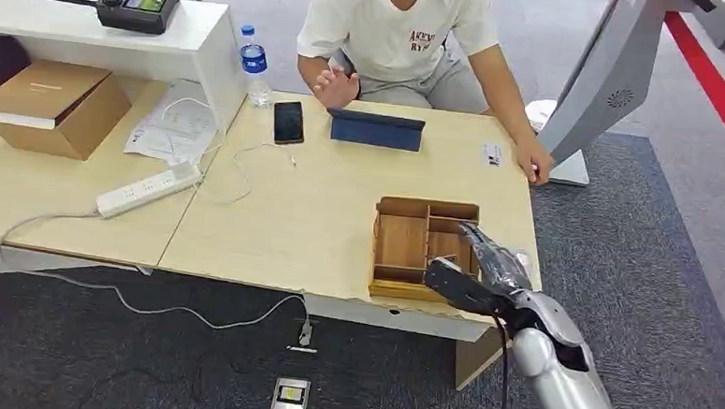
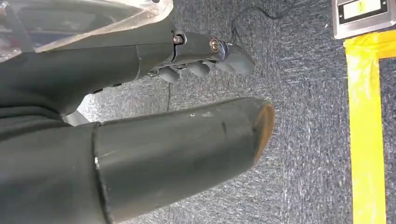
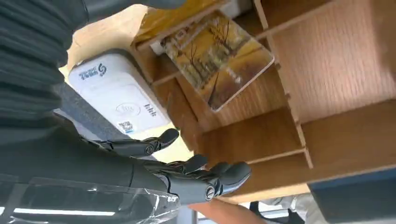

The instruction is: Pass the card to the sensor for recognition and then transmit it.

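- Biggest risk as I see it: the card [image 3: 217, 58] leans tilted in a narrow compartment of the wooden organizer box [image 1: 401, 246], tight against the dividers. Fingers that thick could easily shove it flatter or jam on a divider instead of getting under an edge.
- Second worry: the box just sits loose near the edge of the table [image 1: 320, 221]. A sideways push from the hand could slide the whole box, maybe toward the edge.
- Third: the white card reader [image 3: 116, 95] sits right beside the box on the hand's side. Sweeping in low could knock it out of place, and then the scan step gets messy.
- The right hand [image 3: 187, 175] hovers over the box's near right corner with its fingers spread apart and nothing in them, so it's empty. The arm comes up from the lower right in the head view, fingers pointing out over the compartments.
- The left hand [image 2: 205, 56] hangs down over grey carpet, dark fingers stretched out straight. I see nothing in it, and it counts as open.
- A person [image 1: 396, 38] sits across the table, one hand resting on the far edge.
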